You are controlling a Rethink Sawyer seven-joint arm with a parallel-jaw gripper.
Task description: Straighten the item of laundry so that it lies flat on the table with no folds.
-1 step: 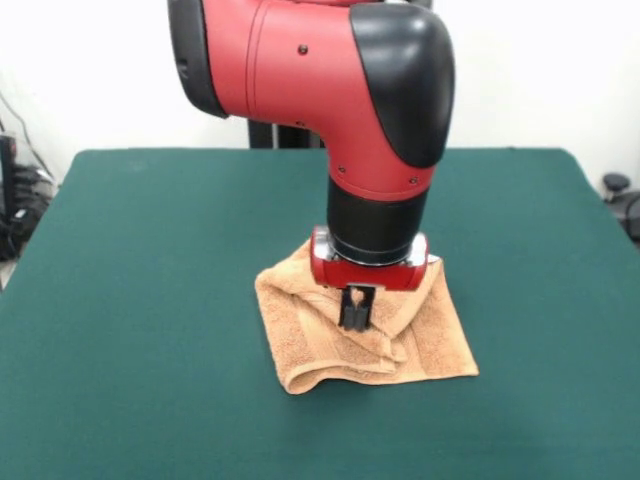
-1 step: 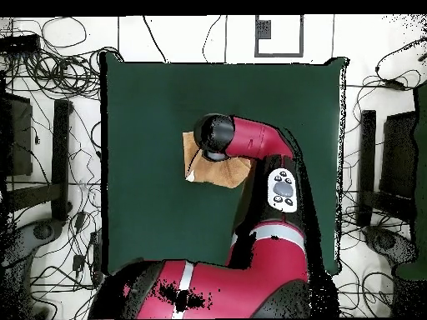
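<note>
Looking at the front view, you see the black two-fingered gripper (image 1: 356, 312) below the red and black arm, fingers pressed close together and planted in a raised ridge of the crumpled orange-tan terry towel (image 1: 420, 340), apparently pinching it. The towel sits just below centre of the frame on the dark green felt-topped table (image 1: 130, 260), its lower left edge rolled under. Overhead, the arm hides most of the towel (image 2: 225, 173). Drag sideways and you risk bunching several layers together; a shallow pinch could slip.
</note>
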